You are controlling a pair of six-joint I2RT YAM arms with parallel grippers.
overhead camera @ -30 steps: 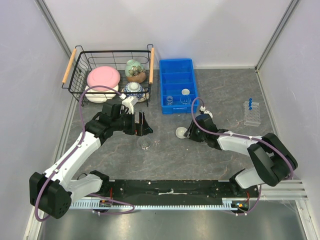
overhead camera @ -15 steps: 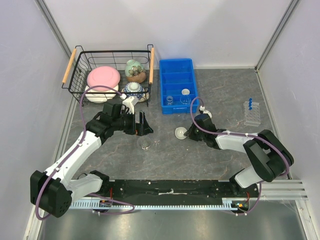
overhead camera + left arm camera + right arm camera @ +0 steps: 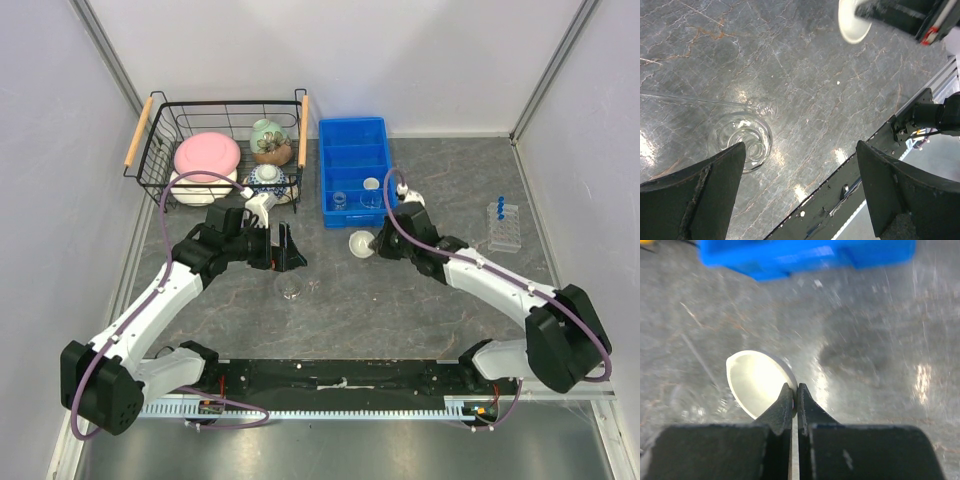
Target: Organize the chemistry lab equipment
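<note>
Within right hand (image 3: 794, 391), white dish (image 3: 756, 381).

Readable text: none in any of the three views.
Brands, numbers, signs: none legible on the counter's things or on the arms.
Red patch (image 3: 929, 36): sits on the body of the right pincer (image 3: 794, 391), upper right of the left wrist view. It is too small and blurred to tell whether it carries writing.
</note>
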